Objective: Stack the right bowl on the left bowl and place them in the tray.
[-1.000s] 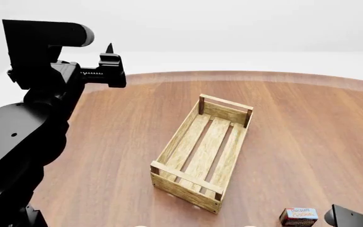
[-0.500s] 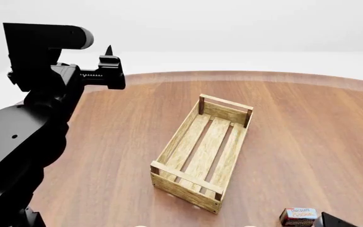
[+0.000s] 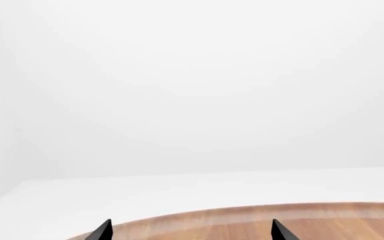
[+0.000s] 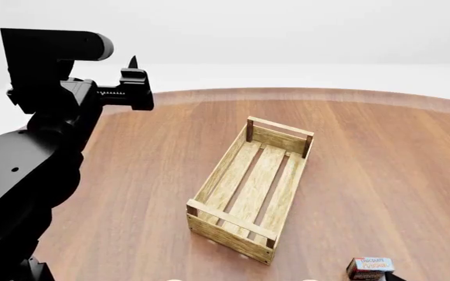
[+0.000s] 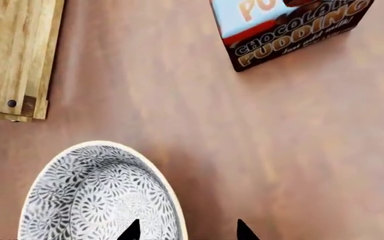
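The left arm (image 4: 30,170) is matte black, with bulky rounded casings and small screw holes. Its gripper (image 4: 127,88) carries a toothed rail. The fingers (image 3: 280,232) are black and end in sharp points.

One tray (image 4: 250,190), two bowls (image 5: 98,195), one pudding box (image 5: 289,27), one table (image 4: 381,158), two grippers: left (image 4: 135,79), right (image 5: 187,231).

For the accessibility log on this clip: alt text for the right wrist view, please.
A patterned grey-and-white bowl sits on the brown wooden table, with the right tool open, one fingertip over the bowl's rim and the other beyond it. Farther off are a chocolate pudding box and one corner of the light wooden tray, both apart from the bowl.
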